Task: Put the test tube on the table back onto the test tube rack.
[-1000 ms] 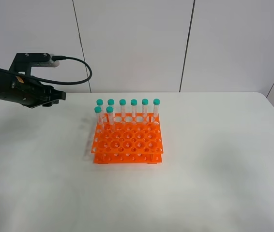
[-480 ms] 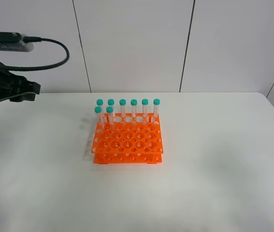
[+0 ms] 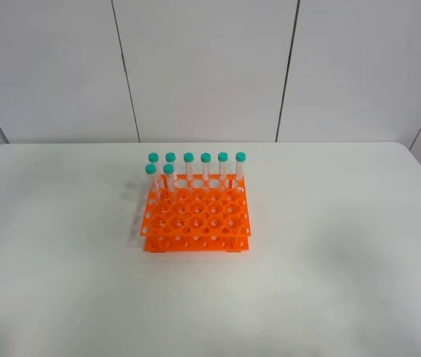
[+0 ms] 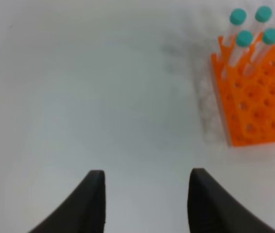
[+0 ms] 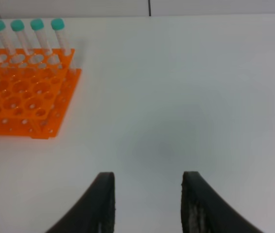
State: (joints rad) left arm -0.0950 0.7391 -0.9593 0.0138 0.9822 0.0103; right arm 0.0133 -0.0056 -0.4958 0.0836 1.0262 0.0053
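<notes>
Obstacle: test tube rack [image 3: 196,219] on the bench [image 3: 344,245].
Raised parts: eight capped tubes [image 3: 195,169] upright along the rack's far rows and far-left corner.
Rack top: near rows carry no tubes.
Around rack: bare bench on every side.

You have one test tube rack [image 3: 196,217], orange, on one white table [image 3: 344,260]. Count eight test tubes [image 3: 188,166] standing in it, all teal-capped: six along the back row and two in the row just ahead (at the rack's left end). The rack's holes look like six per row, though the high view is too coarse for you to trust that count.
</notes>
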